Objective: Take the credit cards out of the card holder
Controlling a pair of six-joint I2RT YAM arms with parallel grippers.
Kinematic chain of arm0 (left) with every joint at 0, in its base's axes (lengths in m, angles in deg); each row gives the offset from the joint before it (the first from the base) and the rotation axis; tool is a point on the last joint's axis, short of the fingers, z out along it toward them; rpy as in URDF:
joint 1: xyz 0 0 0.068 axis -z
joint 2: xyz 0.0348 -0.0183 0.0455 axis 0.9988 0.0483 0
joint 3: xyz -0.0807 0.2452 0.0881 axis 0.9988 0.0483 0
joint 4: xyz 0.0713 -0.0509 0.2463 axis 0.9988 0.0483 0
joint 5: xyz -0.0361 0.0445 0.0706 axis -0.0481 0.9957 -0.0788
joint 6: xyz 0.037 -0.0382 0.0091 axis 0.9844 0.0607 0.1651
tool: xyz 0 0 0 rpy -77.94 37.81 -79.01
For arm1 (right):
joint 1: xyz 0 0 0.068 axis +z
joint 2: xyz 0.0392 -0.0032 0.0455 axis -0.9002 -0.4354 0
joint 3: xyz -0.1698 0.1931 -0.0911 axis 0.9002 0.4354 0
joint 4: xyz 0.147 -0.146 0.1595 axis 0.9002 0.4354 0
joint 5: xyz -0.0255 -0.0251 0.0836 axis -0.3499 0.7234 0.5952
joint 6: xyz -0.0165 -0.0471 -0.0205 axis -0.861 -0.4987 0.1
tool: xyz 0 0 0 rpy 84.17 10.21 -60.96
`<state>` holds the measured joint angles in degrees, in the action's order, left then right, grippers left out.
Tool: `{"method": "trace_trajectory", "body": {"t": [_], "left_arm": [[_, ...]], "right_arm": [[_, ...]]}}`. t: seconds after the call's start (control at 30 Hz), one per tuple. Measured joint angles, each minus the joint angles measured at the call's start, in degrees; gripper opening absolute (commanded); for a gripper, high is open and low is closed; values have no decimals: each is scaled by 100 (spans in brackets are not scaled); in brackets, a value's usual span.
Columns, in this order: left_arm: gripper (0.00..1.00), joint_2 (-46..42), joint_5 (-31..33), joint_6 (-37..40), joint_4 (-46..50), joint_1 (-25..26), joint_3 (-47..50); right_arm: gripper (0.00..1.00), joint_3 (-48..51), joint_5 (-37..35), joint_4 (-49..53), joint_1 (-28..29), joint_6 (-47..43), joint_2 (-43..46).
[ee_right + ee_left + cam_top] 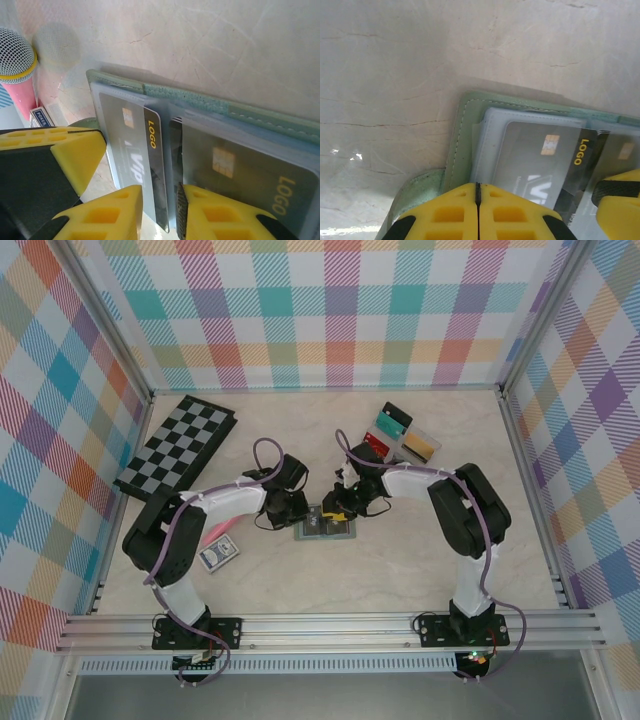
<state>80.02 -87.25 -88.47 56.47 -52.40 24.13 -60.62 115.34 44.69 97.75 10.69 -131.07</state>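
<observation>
Card holder (pixel 325 527): lies open on the surface (pixel 400 570), between the two arms.
Left jaws: closed, set at its green edge. Hold that edge down firmly.
Right jaws: narrow gap around the dark card (pixel 151 145); you cannot tell if they bite. Draw it flat along its sleeve, slowly.
Arms: elbows out, wrists turned inward and down.

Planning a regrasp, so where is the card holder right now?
The card holder lies open on the table, centre of the top view, between the left gripper and the right gripper.
</observation>
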Motion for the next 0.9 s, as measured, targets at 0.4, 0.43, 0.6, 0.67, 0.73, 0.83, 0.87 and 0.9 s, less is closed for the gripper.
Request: {"method": "trace_trajectory", "body": {"t": [0.4,0.43,0.6,0.67,0.73,0.83,0.87,0.9], "left_arm": [[6,50,2,-20,0,0,0],[6,50,2,-20,0,0,0],[6,50,4,-20,0,0,0],[6,50,7,-20,0,0,2],[6,50,24,-20,0,0,4],[6,50,26,-20,-2,0,7],[6,50,28,-20,-2,0,7],[6,50,35,-20,-2,0,7]], "right_arm": [[24,-101,271,-11,31,-42,-173],[24,-120,293,-13,33,-50,-192],[23,-144,308,0,48,-66,-205],[23,-173,302,37,70,-81,-216],[23,-201,282,76,90,-101,-225],[26,-271,192,201,122,-166,-245],[27,-315,133,262,140,-190,-254],[28,-350,68,313,155,-208,-256]]}}
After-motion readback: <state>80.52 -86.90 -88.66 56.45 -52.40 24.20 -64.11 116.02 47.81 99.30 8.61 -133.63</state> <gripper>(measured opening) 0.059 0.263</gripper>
